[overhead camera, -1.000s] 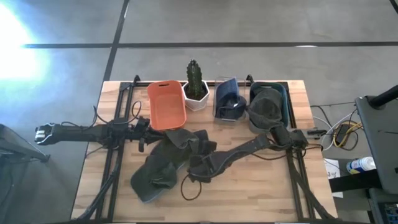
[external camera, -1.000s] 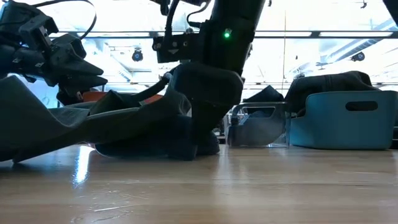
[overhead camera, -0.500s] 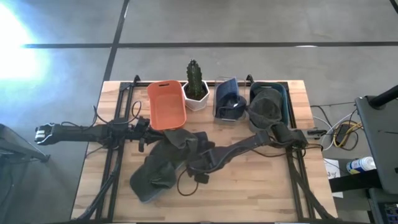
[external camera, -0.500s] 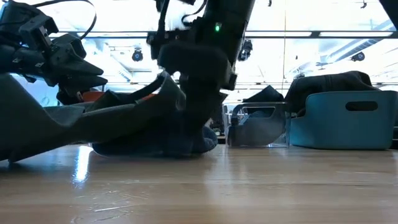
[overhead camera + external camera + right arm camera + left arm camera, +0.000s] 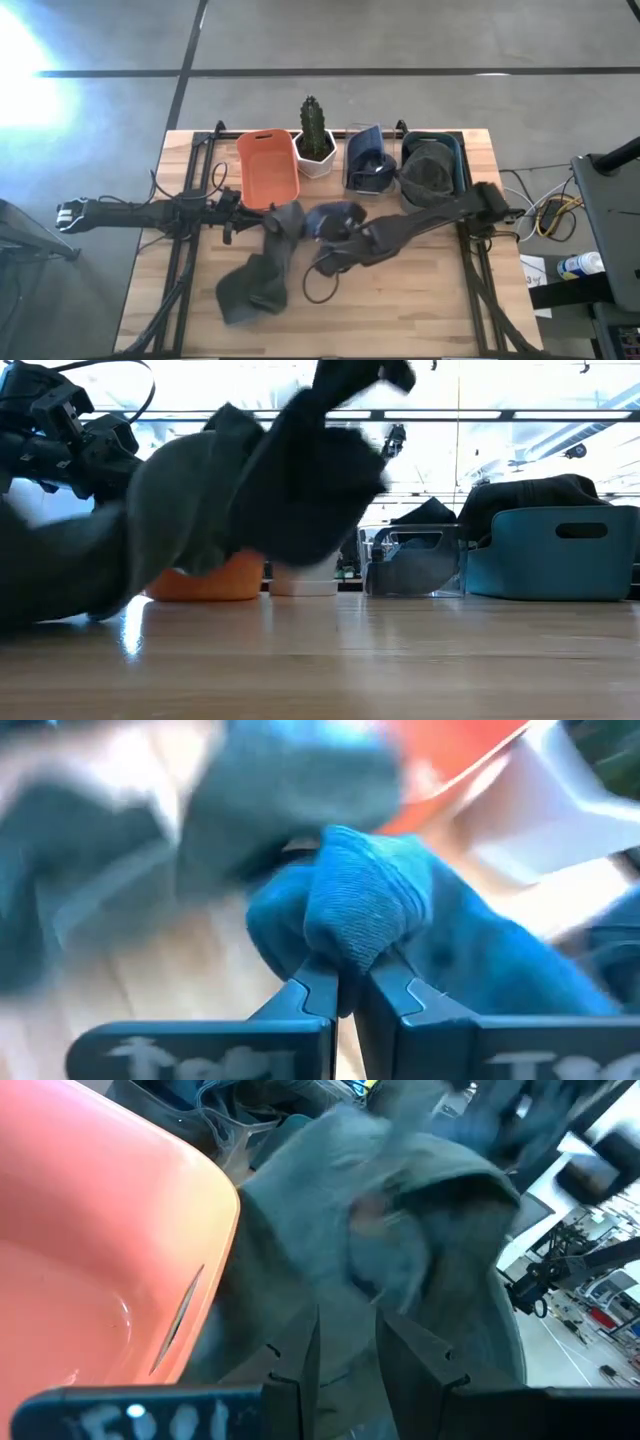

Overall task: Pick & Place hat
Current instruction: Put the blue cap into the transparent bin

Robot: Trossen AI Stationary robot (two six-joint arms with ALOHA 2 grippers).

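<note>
Two hats are in the middle of the table. A grey-green hat [image 5: 258, 280] trails from in front of my left gripper [image 5: 263, 222] toward the table's near edge, where its lower end [image 5: 50, 595] lies on the wood. My left gripper [image 5: 345, 1325] is part open and does not hold it. Beside it, a blue hat [image 5: 340, 215] is up in the air in my right gripper [image 5: 331, 232], which is shut on it [image 5: 350, 982]. In the low view both hats [image 5: 300, 470] are blurred. My left gripper pinches none of the grey-green hat's cloth [image 5: 350, 1295] between its two fingers, coming level from the table's left. The hat's far end is raised and the rest slopes down to the table. My right gripper pinches a bunched fold of the blue hat [image 5: 352, 948] between its two fingers, coming from the table's right. The hat is lifted clear of the table.
Along the far edge stand an orange bin [image 5: 268, 168], a white pot with a cactus [image 5: 315, 150], a clear bin holding a blue hat [image 5: 368, 160] and a teal bin holding a dark hat [image 5: 432, 170]. A cable loop [image 5: 315, 290] hangs under the right arm.
My right gripper has shut on the blue hat, which was lying against the grey-green one, and has gone up and toward the far edge with it. The blue hat is lifted clear. The grey-green hat has been drawn up with it and now lies narrower.
</note>
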